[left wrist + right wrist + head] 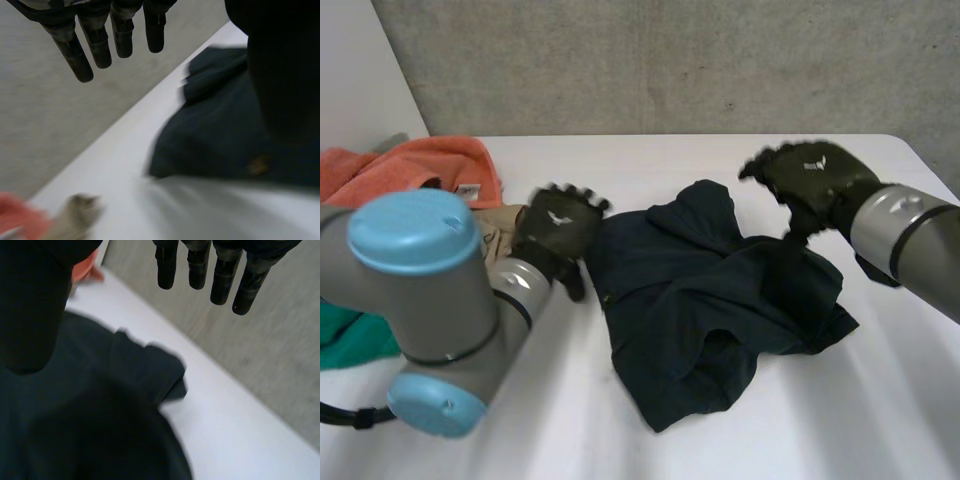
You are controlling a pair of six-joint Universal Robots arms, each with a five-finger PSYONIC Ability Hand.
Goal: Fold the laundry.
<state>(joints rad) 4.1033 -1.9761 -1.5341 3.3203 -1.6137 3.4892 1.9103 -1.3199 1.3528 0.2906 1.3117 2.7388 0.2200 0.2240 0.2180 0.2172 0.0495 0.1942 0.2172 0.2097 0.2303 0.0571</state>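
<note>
- Shirt (710,300), dark and crumpled, lies in the middle of the white counter (880,400). It is not folded, and one part of it sticks out toward the grey wall (670,60).
- Left hand (558,228) is at the left edge of the shirt, just beside the cloth. It does not touch the cloth.
- In the left wrist view its fingers (100,47) are straight and a little spread. They hold nothing, and the shirt lies on the counter beyond the palm.
- Right hand (815,178) is over the far right part of the shirt, near the edge of the cloth.
- In the right wrist view its fingers (220,282) are also straight and apart from each other, with nothing between them. The shirt lies below the palm.
- Orange cloth (420,165) lies bunched at the far left of the counter, well apart from the shirt.
- Beige cloth (500,225) lies just beside the orange cloth, between it and the left hand.
- Teal cloth (355,335) lies at the left side of the counter, partly hidden behind the left arm (420,290).
</note>
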